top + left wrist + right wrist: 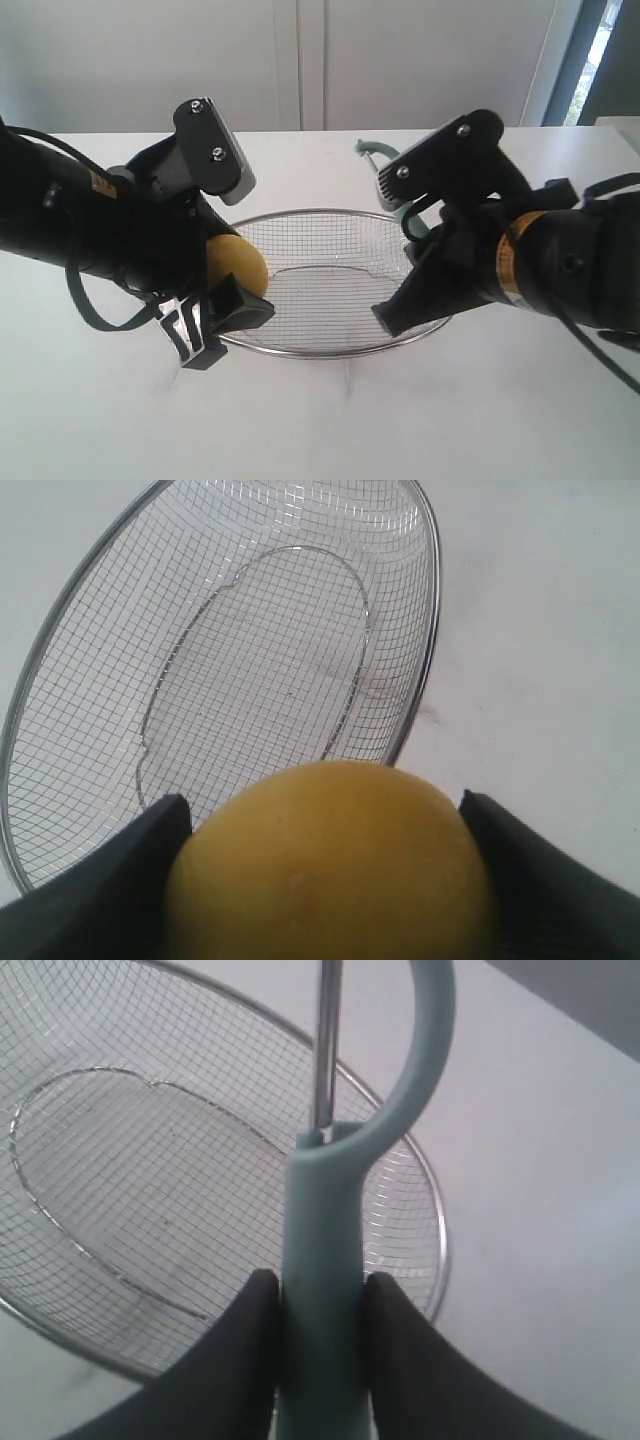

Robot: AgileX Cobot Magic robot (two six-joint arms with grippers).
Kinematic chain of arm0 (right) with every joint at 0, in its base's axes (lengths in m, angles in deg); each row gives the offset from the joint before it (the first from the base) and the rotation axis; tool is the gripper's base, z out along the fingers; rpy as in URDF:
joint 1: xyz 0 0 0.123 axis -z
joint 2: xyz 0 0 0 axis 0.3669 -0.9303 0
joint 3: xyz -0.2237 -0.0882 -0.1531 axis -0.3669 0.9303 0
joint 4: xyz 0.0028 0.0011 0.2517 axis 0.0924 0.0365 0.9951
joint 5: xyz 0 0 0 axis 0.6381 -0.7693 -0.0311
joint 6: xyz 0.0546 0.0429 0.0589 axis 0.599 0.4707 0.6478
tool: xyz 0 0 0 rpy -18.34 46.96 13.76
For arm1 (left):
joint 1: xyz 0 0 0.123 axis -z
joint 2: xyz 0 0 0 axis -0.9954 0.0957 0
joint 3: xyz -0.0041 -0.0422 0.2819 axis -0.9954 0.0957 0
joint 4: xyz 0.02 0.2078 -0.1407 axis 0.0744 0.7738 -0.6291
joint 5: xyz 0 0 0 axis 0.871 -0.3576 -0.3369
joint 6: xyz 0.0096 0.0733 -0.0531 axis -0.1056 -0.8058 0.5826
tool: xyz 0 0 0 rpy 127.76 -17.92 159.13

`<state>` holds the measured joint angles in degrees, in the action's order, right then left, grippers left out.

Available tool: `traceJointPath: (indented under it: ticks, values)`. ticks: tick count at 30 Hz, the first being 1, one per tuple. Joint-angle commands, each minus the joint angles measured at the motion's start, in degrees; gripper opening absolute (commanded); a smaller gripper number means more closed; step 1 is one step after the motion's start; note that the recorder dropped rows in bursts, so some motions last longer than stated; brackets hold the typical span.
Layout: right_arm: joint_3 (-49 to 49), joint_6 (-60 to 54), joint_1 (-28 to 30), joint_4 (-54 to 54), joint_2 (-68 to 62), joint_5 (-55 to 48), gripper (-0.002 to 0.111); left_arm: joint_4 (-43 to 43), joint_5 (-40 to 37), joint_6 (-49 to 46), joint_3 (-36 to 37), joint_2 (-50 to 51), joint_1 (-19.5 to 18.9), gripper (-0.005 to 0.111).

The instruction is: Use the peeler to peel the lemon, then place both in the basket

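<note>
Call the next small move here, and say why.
Probably bring the right gripper across so the peeler meets the lemon. The left gripper holds the lemon by the basket rim, its visible skin looks whole, and the peeler is clamped well apart from it, on the far side of the basket.

A smooth yellow lemon and a teal-handled peeler are held above opposite ends of the oval wire-mesh basket.
</note>
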<state>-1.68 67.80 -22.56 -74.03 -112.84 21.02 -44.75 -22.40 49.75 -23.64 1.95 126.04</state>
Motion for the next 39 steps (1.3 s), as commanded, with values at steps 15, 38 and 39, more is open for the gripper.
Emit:
traceJointPath:
  ticks: [15, 38, 39]
  values:
    - [0.08, 2.76, -0.98, 2.38, -9.3, 24.11, 0.0, -0.59, -0.16, 0.52, -0.41, -0.22, 0.27, 0.0]
    - [0.18, 4.1, -5.85, 3.64, -5.53, 16.76, 0.0, -0.18, -0.06, 0.52, -0.41, -0.22, 0.27, 0.0]
    - [0.18, 4.1, -6.26, 3.74, -5.53, 16.3, 0.0, -0.18, 0.06, 0.52, -0.41, -0.22, 0.27, 0.0]
